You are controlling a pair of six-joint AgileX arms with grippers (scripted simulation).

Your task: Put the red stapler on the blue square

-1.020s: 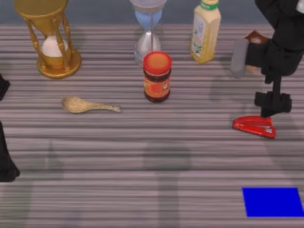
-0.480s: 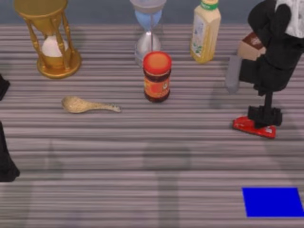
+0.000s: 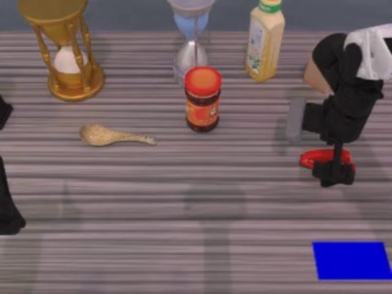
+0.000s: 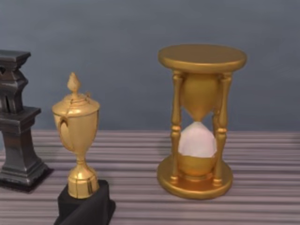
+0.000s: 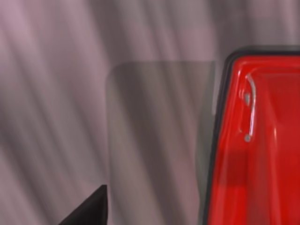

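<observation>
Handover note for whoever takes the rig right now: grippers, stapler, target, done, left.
Right gripper: down over the red stapler at the table's right side; grip not confirmed from these views.
Left arm: parked at the table's left edge, idle.
Blue square: front right corner, bare.
Done: approach to the stapler.
Left: secure the grasp, lift, carry to the square, set down, release.

Along the back of the desk (image 3: 184, 208) stand, from left to right, a hourglass (image 3: 62, 52), a second hourglass (image 3: 193, 37) and a bottle (image 3: 264, 40), with a jar (image 3: 203, 99) just in front of the second hourglass and a spoon (image 3: 113, 136) lying to the jar's left. On the right side the red stapler (image 3: 315, 157) lies under the right end effector (image 3: 334, 173), and the blue square (image 3: 351, 260) sits well in front of it at the near right corner. The left arm (image 3: 7, 202) is at the left edge, and its wrist view places a trophy (image 4: 77, 140) near the first hourglass.
</observation>
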